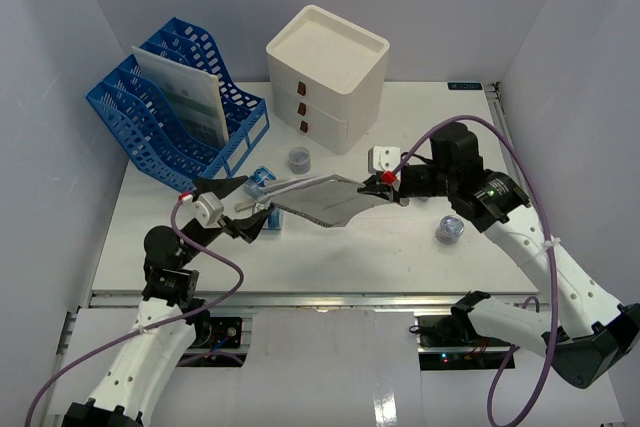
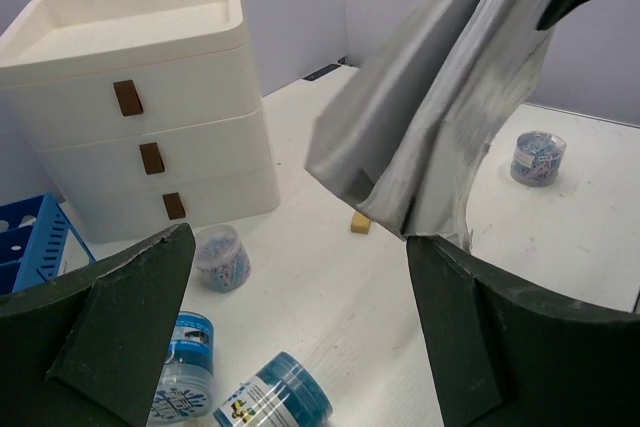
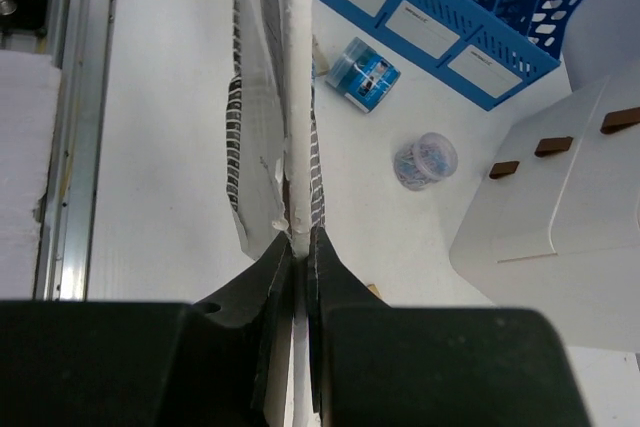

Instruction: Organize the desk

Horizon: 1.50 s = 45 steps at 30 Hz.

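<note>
**Silvery sheet (image 1: 320, 202) held above the white bench (image 1: 400, 257)**

Thin, glossy and crinkled, the sheet lies with its long axis left to right; the right claw (image 1: 386, 179) is clamped on its right edge; the left claw (image 1: 238, 207), jaws spread wide and empty, faces the free left end; the smooth bench lies directly below both.

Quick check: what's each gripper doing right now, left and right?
Left gripper: open wide, holding nothing.
Right gripper: closed on the edge of the thin grey booklet.
</note>
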Available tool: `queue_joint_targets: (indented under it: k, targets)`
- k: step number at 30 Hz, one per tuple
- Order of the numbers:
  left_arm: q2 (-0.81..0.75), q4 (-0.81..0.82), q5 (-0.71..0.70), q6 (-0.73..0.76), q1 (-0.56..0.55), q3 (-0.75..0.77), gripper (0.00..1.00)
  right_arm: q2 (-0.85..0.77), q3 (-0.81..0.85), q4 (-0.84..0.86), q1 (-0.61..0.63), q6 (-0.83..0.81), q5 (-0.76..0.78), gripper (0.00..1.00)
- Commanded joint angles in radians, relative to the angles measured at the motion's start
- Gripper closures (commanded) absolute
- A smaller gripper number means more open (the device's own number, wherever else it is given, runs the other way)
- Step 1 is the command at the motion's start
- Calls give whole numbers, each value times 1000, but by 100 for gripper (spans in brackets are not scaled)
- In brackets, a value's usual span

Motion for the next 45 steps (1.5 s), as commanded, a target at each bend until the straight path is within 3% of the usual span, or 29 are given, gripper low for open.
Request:
queue_joint_targets:
  k: [1, 5, 13, 28, 39, 43, 45]
  targets:
    - [46, 169, 48, -28, -4, 7, 2, -39, 49, -49, 0, -119, -95, 92]
    - [68, 310, 154, -141, -4, -26, 2, -53, 51, -60, 0, -117, -116, 92]
    - [33, 377, 361, -247, -2, -44, 2, -71, 70, -66, -2, -100, -95, 92]
    - [228, 771, 384, -523, -4, -80, 2, -54, 85, -23, 0, -26, -209, 92]
    - [304, 866, 410, -604, -4, -33, 2, -40, 33, 42, 4, 37, -260, 92]
    - [286, 856, 419, -624, -4, -32, 5, -28, 11, 88, 9, 70, -264, 92]
    - [273, 841, 428, -638, -4, -28, 11, -18, 0, 112, 12, 90, -266, 92]
